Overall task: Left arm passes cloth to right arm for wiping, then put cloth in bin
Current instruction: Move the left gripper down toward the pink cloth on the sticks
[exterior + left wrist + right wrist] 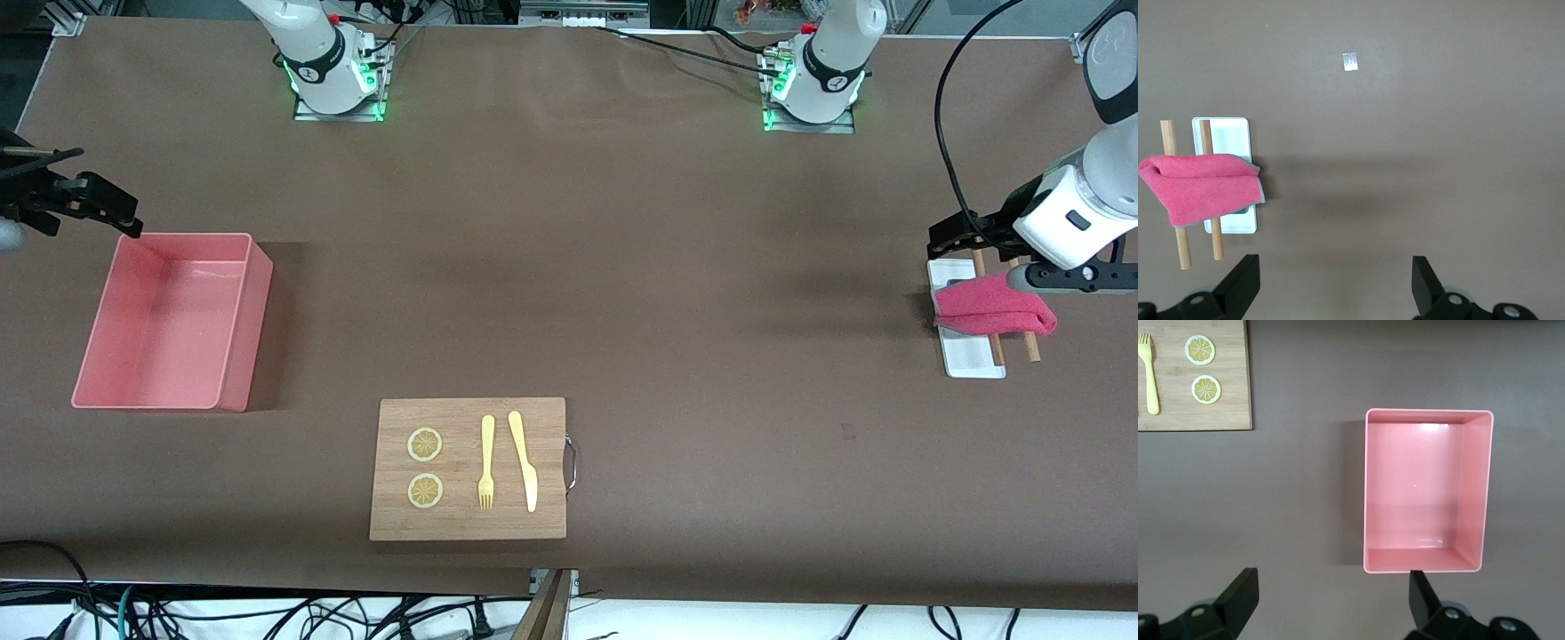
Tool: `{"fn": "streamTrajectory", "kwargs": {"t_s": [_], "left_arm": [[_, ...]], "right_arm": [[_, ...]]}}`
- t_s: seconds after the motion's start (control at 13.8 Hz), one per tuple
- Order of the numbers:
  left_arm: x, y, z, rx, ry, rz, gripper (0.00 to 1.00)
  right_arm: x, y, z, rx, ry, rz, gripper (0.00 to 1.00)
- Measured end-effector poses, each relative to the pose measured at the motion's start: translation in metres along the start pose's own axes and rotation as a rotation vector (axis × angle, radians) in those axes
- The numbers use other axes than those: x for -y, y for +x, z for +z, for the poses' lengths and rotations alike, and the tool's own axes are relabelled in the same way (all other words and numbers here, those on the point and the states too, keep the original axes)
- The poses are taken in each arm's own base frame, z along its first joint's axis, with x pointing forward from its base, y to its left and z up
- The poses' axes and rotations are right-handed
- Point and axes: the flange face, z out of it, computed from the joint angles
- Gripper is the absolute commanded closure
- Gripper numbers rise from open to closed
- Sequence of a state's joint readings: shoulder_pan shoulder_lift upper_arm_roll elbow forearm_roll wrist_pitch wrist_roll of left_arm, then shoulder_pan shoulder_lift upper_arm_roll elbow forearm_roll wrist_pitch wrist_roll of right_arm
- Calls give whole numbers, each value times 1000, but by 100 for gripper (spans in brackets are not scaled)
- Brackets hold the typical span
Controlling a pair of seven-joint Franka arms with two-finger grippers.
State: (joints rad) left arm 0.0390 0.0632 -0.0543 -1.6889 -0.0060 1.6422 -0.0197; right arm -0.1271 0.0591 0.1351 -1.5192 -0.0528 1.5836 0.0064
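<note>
The folded crimson-pink cloth [994,313] lay draped across two thin wooden dowels [1183,240] that rested over a small white flat tray [969,358], at the left arm's end of the brown worktop [676,267]. A grey edge of the cloth showed in the left wrist view.

Left gripper [1335,283] hung over bare worktop just beside the tray, jaws spread wide, holding and touching nothing.

The salmon-pink rectangular plastic bin [236,342] stood at the right arm's end of the worktop, with nothing in it. Right gripper [1331,597] hovered over the worktop at the bin's edge, jaws likewise spread wide and free of any object.

Nearer the front camera sat a wooden cutting board [551,524] with a metal handle. It carried two lemon slices [425,444], a yellow plastic fork [486,462] and a yellow plastic knife [524,459].
</note>
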Motion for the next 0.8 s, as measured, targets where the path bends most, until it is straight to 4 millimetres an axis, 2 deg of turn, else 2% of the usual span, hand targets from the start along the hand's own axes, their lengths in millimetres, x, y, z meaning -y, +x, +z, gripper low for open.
{"fn": "streamTrajectory", "kwargs": {"t_s": [0.8], "left_arm": [[6, -3, 1, 24, 0, -6, 0]], "right_arm": [[0, 0, 0, 0, 0, 0, 1]]}}
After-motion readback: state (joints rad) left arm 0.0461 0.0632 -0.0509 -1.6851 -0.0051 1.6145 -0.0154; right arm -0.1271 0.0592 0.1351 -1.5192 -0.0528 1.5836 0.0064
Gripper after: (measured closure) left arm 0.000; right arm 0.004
